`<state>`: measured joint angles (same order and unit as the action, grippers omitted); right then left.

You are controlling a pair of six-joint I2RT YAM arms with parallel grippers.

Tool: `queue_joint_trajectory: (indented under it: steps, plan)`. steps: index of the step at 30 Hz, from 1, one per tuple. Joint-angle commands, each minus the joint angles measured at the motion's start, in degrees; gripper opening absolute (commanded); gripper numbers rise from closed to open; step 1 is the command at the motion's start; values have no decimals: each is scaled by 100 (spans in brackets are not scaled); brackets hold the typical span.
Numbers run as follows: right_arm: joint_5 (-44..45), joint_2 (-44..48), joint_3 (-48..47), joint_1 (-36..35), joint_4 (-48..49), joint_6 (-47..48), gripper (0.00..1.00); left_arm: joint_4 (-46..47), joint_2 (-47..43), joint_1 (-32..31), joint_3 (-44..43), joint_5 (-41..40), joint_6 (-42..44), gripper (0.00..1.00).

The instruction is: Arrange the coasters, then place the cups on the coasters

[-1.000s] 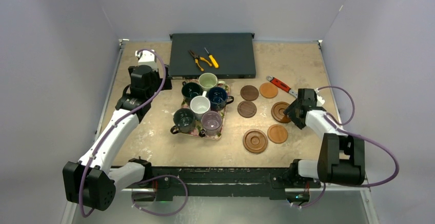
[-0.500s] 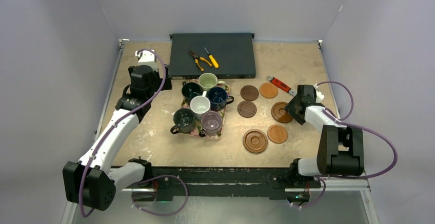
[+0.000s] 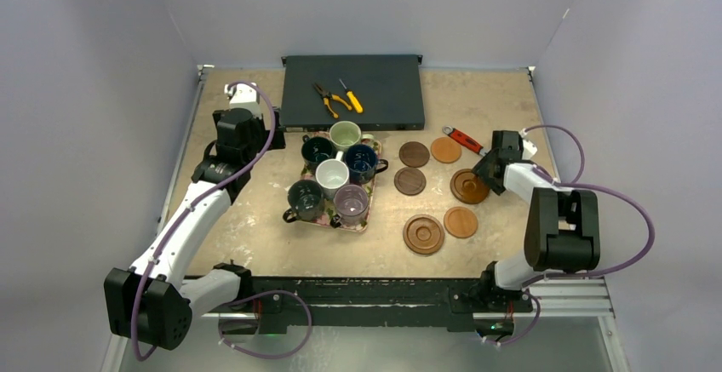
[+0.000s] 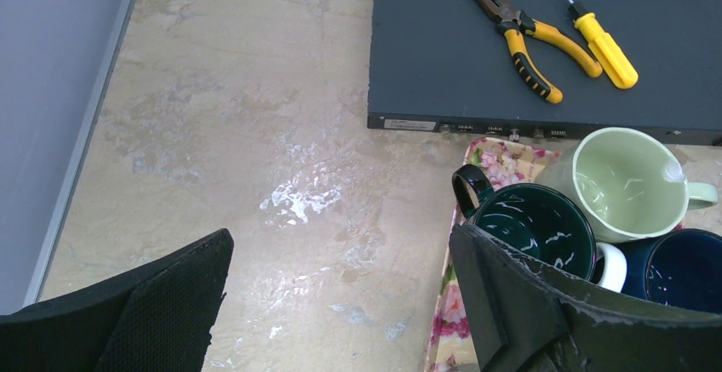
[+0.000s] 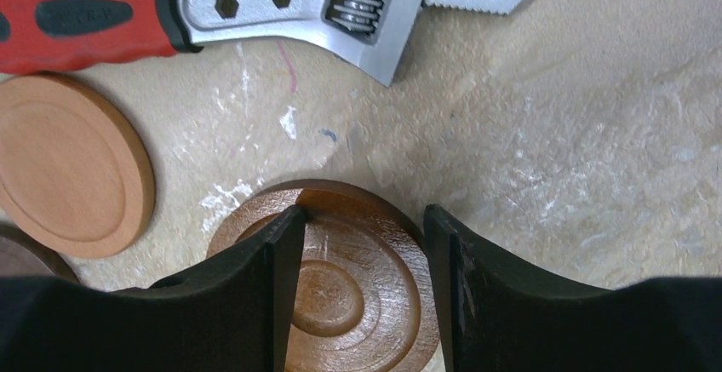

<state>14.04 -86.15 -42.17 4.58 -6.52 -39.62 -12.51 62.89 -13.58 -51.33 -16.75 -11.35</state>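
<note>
- Top view: the left arm (image 3: 183,227) runs up the left side of the bench (image 3: 255,236). Its wrist is bent over bare surface left of the floral tray (image 3: 326,220), and the left jaws hang wide, holding nothing.
- Top view: the right arm (image 3: 558,227) folds sharply at the elbow with its wrist turned inward. The right jaws sit low over the far ringed coaster (image 3: 467,189), near the bench's right edge.
- Top view: six cups crowd the tray: pale green (image 3: 345,135), dark teal (image 3: 318,149), navy (image 3: 361,162), white (image 3: 332,174), dark grey (image 3: 305,197) and purplish (image 3: 351,203).
- Top view: the other coasters lie flat right of the tray, none touching: two dark brown (image 3: 415,153) (image 3: 409,180), two tan (image 3: 445,149) (image 3: 461,221) and a near ringed coaster (image 3: 423,234). Open bench lies in front of the tray and down the left side.
- Left wrist view: two black fingers (image 4: 170,304) spread wide over mottled, scuffed beige bench. A flat dark box (image 4: 443,48) carries yellow-handled pliers (image 4: 519,36) and a screwdriver (image 4: 600,44), and the glossy cups sit just before it.
- Right wrist view: the jaws stand partly apart over the ringed disc's top face. The disc is wider than their gap, so they are not clamped round its rim, and contact cannot be told. A red-handled steel wrench (image 5: 255,6) lies just beyond.
</note>
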Motion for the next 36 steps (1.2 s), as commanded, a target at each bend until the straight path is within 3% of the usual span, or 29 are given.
queue_joint_trajectory:
  steps: [1,6,12,18,28,36]
  plan:
    - [123,-336,-109,25,-143,-9,57,70,23,-31,-212,-80,6,99]
    - [275,-176,-215,25,-226,94,60,65,63,-30,-212,-85,6,99]
    - [178,840,36,-55,-449,488,65,78,39,-35,-218,-6,-27,99]
    - [104,1409,-164,-944,-874,963,69,79,43,-30,-220,48,-39,99]
    - [-176,417,-513,-1396,-1037,1378,73,65,20,-35,-219,-14,-25,100]
    - [45,-134,-757,-1655,-1069,1526,61,58,55,-35,-218,-46,-16,99]
